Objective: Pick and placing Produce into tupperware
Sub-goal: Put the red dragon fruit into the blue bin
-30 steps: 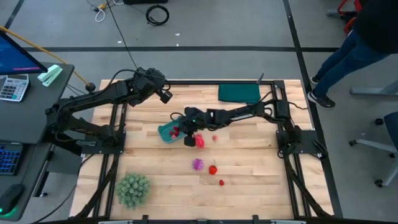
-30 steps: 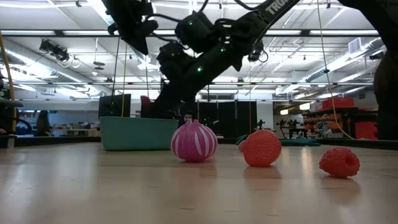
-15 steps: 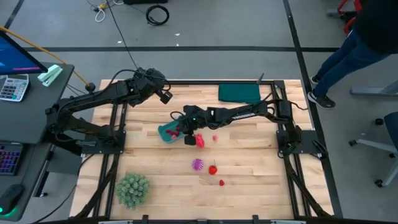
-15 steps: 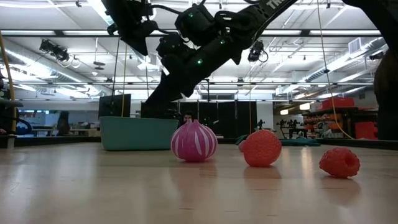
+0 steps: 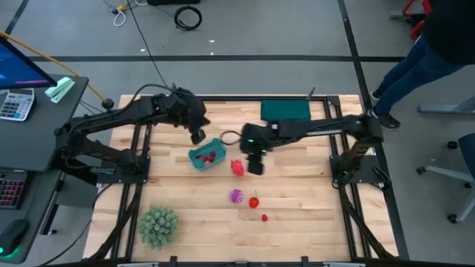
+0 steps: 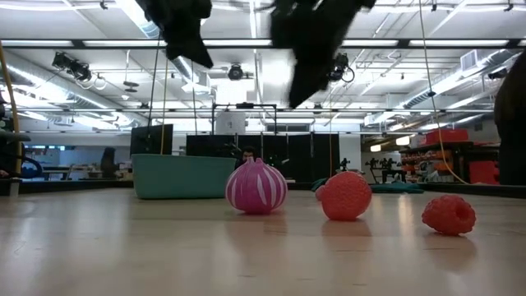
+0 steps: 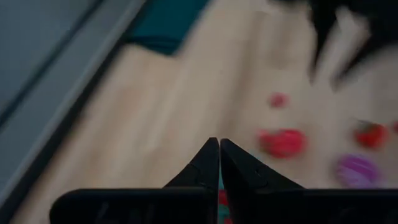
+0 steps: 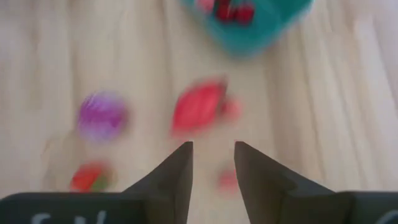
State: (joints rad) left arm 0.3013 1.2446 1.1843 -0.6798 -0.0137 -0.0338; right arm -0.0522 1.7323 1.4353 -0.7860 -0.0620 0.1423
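The teal tupperware [image 5: 202,158] stands left of the table's middle with red produce [image 5: 211,156] inside it. On the wood lie a larger red piece [image 5: 237,167], the magenta-purple piece [image 5: 236,196], a red piece with a green top [image 5: 254,201] and a tiny red ball [image 5: 264,218]. My right gripper [image 8: 211,163] hangs open above the table, just right of the larger red piece [image 8: 199,106], with nothing between its fingers. My left gripper [image 7: 219,157] is shut and empty, raised beyond the tupperware's far side.
A dark green folded cloth [image 5: 285,110] lies at the far edge. The large fuzzy green ball [image 5: 158,226] sits at the near left corner. A person's legs [image 5: 404,70] stand beyond the table's far right corner.
My right gripper has risen from the tupperware and drawn back toward the table's right edge, now hanging beside the larger red piece. My left gripper has turned and tipped down toward the tupperware. The produce on the wood has stayed in place.
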